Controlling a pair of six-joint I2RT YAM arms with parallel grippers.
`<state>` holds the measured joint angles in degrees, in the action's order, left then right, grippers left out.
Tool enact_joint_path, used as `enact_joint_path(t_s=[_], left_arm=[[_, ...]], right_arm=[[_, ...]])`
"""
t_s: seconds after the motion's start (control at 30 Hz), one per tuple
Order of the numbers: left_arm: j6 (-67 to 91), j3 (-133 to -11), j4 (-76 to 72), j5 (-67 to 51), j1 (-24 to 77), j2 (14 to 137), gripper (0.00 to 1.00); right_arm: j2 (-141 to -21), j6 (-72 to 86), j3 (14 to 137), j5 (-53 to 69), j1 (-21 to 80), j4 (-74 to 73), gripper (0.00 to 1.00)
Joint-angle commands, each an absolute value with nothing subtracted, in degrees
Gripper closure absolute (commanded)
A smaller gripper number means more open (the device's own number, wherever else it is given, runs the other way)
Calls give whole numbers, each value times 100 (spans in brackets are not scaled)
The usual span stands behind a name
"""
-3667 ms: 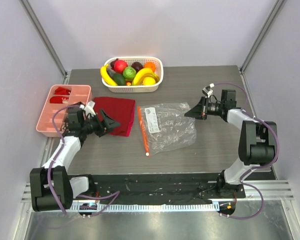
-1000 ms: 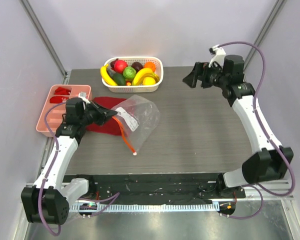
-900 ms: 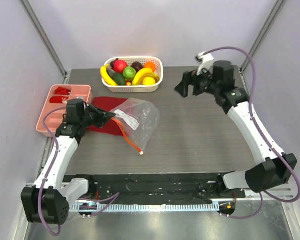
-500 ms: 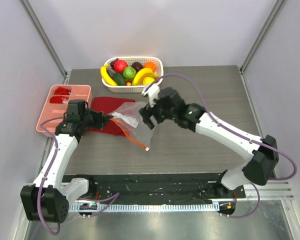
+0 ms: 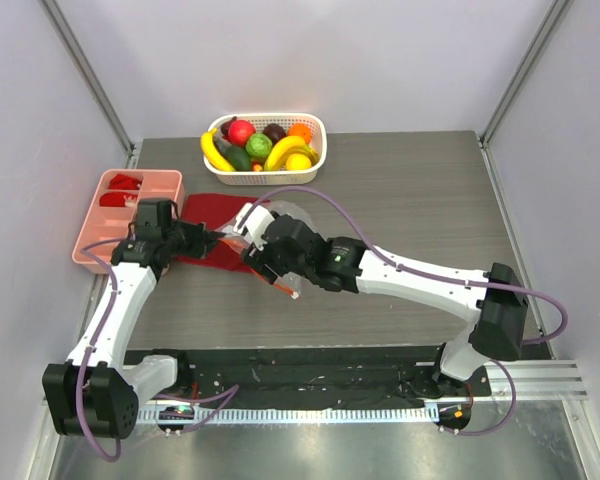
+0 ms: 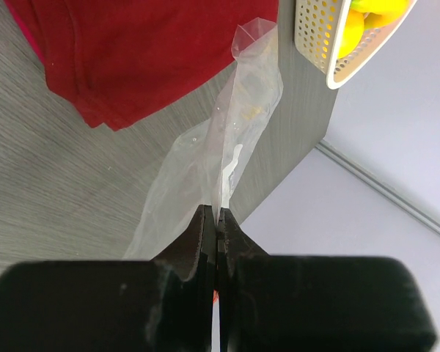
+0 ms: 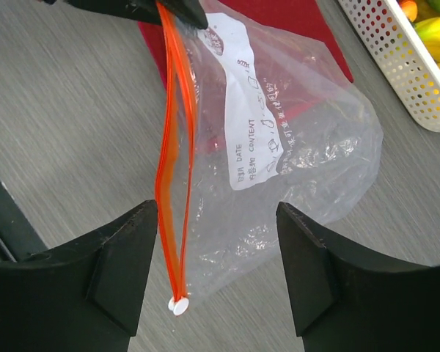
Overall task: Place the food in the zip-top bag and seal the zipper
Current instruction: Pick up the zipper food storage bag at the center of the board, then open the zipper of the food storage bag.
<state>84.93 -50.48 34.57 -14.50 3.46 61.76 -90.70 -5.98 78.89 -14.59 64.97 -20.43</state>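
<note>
zip-top bag [image 7: 286, 147] sits left of centre on the table [image 5: 410, 200], held up by the corner at its 11 o'clock. zipper [image 7: 170, 169] runs from there down to the white tip [image 7: 179, 306] at 6 o'clock. left gripper [image 6: 215, 214] is clamped tight on the film at that top corner. right gripper [image 7: 216, 242] has its jaws spread wide either side of the bag's lower end, gripping nothing. food [image 5: 260, 146] is all in the basket [image 5: 315, 165] at the bag's 12 o'clock, none bagged yet. red cloth [image 5: 202, 212] lies under the bag, toward 9 o'clock. My read: next is opening the mouth, so take one zipper lip only, low near the tip and opposite the left pinch; clamping both lips keeps it shut. Can't tell: whether the two orange lines are parted or pressed, or whether left holds one lip or both. From above, the right arm covers most of the bag.
</note>
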Motion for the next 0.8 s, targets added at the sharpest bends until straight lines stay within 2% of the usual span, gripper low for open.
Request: enact_joint_path(t_s=[0.0,0.37,0.47,0.5,0.53,0.57,0.63,0.67,0.73,0.77], left_arm=[[8631,-5256,3419,-1450,299,6187,96],[8710,-5168,3445,-1590,281,6135,94],[8631,-5151,3393,-1626,290,6126,93],[8596,-5142,3358,-1687,281,6126,91],[8500,-5133,3297,-1687,290,6117,87],[8438,-5159,3287,-1670,290,6135,77],[8036,-5377,3060,-1652,246,6205,70],[7851,-5527,3033,-1652,220,6266,56],[7037,-6069,3015,-1740,150,6486,46],[6814,-6247,3041,-1758,123,6539,36]], right_arm=[[-9281,-633,8077,-1793,6539,-1609,30],[-9694,-738,8095,-2100,6583,-1380,39],[-9747,-773,8147,-2232,6574,-1327,56],[-9738,-782,8156,-2224,6574,-1336,77],[-9721,-791,8174,-2224,6557,-1345,91],[-9642,-721,8217,-2206,6531,-1388,99],[-9528,-502,8288,-1979,6268,-1589,99],[-9371,-301,8366,-1769,6162,-1669,99],[-9264,-45,8542,-1504,5733,-2020,99],[-9211,252,8752,-1338,5556,-2161,99]])
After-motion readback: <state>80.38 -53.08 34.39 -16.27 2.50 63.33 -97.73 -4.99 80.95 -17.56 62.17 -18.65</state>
